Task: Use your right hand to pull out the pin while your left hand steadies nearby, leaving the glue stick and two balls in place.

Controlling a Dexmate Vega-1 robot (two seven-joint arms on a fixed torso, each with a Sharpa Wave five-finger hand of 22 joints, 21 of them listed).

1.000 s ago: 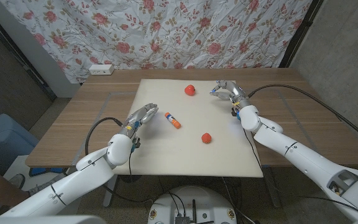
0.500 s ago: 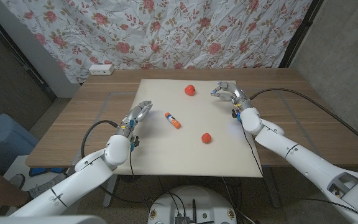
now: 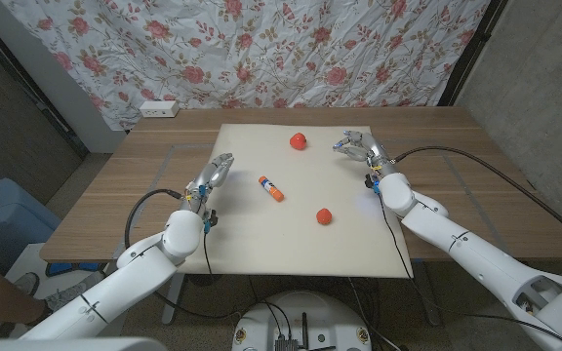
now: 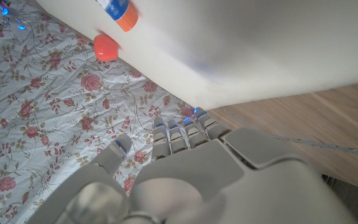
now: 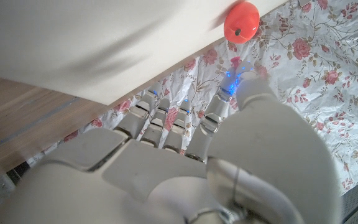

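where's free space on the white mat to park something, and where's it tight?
Bare: the mat's near strip, in front of the glue stick and near ball; also the middle, between far ball and near ball. Tight: the left edge at the left hand, the far right corner at the right hand.

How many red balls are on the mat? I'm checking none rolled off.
2. One ball sits near the mat's far edge; the other ball lies nearer the robot, right of the glue stick. None seems hidden.
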